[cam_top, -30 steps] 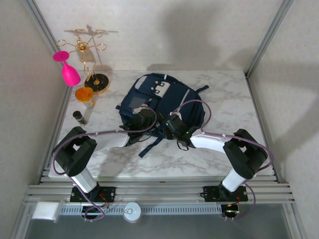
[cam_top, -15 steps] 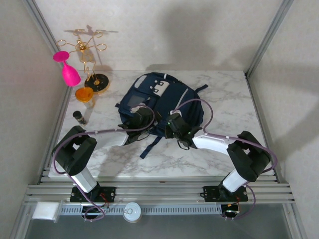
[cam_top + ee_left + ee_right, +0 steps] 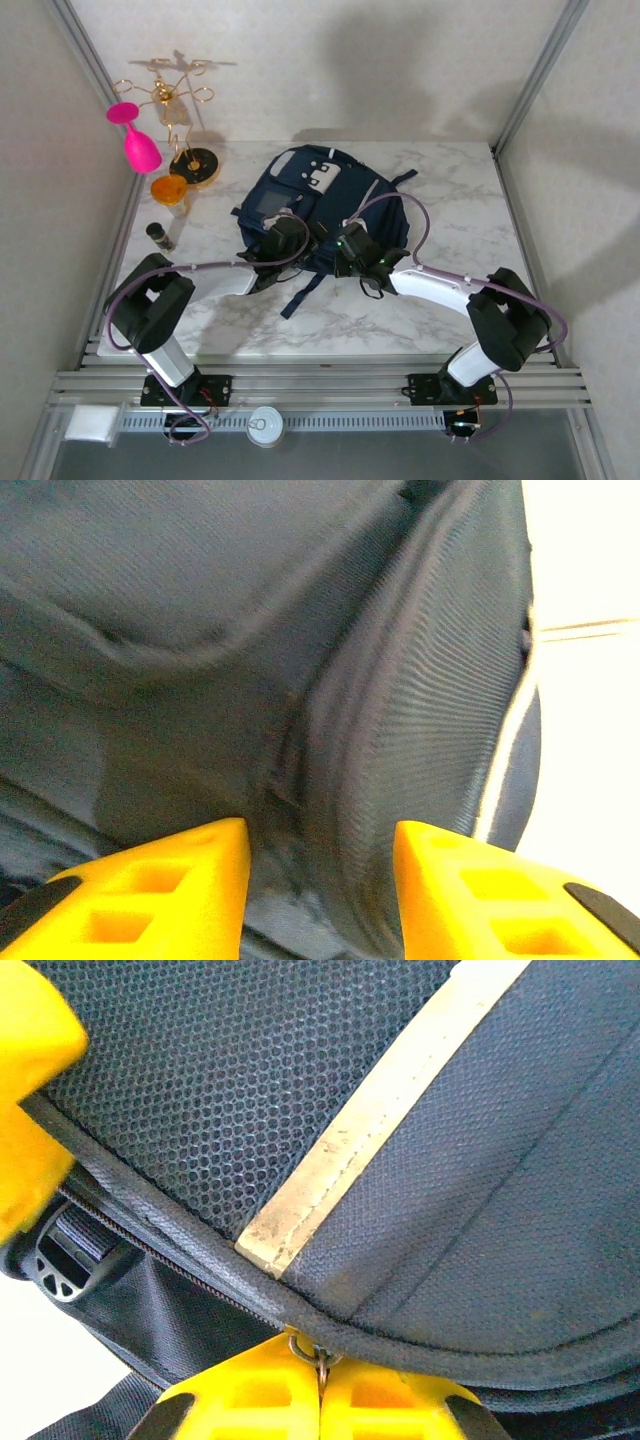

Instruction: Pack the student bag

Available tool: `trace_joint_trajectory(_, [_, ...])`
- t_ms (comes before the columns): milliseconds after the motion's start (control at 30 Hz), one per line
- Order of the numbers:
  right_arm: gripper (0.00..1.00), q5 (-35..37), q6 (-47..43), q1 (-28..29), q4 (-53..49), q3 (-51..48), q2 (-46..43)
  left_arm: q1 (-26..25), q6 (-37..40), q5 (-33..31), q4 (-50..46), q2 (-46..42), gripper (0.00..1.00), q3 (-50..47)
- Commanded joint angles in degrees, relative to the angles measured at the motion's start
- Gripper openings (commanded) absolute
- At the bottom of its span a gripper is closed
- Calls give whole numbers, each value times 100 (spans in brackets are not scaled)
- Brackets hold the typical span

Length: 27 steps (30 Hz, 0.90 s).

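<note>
- Top view: the bag (image 3: 290, 190) lies flat in the middle of the desk (image 3: 450, 200), grey patch toward the far side, dark straps trailing toward the arms. Both arms reach in over its near edge. The left gripper (image 3: 283, 240) and right gripper (image 3: 348, 245) are near each other, and the wrists hide their tips here.
- Right wrist view gives the close-up: the right gripper is closed tight on the metal zip pull (image 3: 320, 1353), at the seam just below a pale stripe (image 3: 390, 1110). A black buckle (image 3: 62, 1257) on a strap sits to the left.
- Left wrist view: the yellow fingers (image 3: 180, 880) stand part-way apart with a ridge of bag fabric between them. I cannot tell whether they clamp it or merely straddle it.
- Around, in the top view, at the desk's far-left corner: a gold wire rack (image 3: 170, 100), a pink glass (image 3: 137, 143), an orange cup (image 3: 168, 188) and a small dark cylinder (image 3: 158, 234) — all apart from the bag and the arms.
- A round tin (image 3: 266, 425) rests on the rail between the arm bases.
</note>
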Motion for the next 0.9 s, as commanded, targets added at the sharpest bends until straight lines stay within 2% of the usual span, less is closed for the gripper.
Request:
trace_joint_trajectory(0, [0, -58, 41, 12, -389, 219, -147, -139, -674, -202, 502, 345, 41, 174])
trace_joint_trajectory(67, [0, 11, 64, 7, -512, 262, -129, -147, -756, -546, 341, 488, 38, 269])
trace_joint_trajectory(167, [0, 279, 144, -2, -810, 254, -204, -109, -593, -1100, 57, 454, 23, 340])
trace_joint_trajectory(267, [0, 601, 142, -52, -1065, 162, -379, 16, -331, -1515, -684, 263, 3, 469])
trace_joint_trajectory(300, [0, 685, 125, -98, -1122, 111, -438, 52, -249, -1656, -844, 152, 0, 435])
trace_joint_trajectory(500, [0, 904, -170, -844, -1308, -75, -787, 456, 443, -1428, -1068, -451, 0, -1])
trace_joint_trajectory(567, [0, 1023, -384, -849, -1270, 16, -776, 637, 877, -1184, -1217, -559, 0, -5])
trace_joint_trajectory(667, [0, 482, -744, -676, -1071, 130, -717, 1027, 1574, -790, -1666, -543, 0, 208])
trace_joint_trajectory(733, [0, -3, -751, -371, -828, 170, -656, 1226, 1841, -247, -1559, -532, 0, 244])
trace_joint_trajectory(800, [0, -417, -675, -194, -662, 235, -571, 1221, 1855, 67, -1440, -632, 16, 216])
trace_joint_trajectory(867, [0, -537, -670, -29, -474, 237, -539, 1122, 1537, 366, -1164, -826, 28, 5])
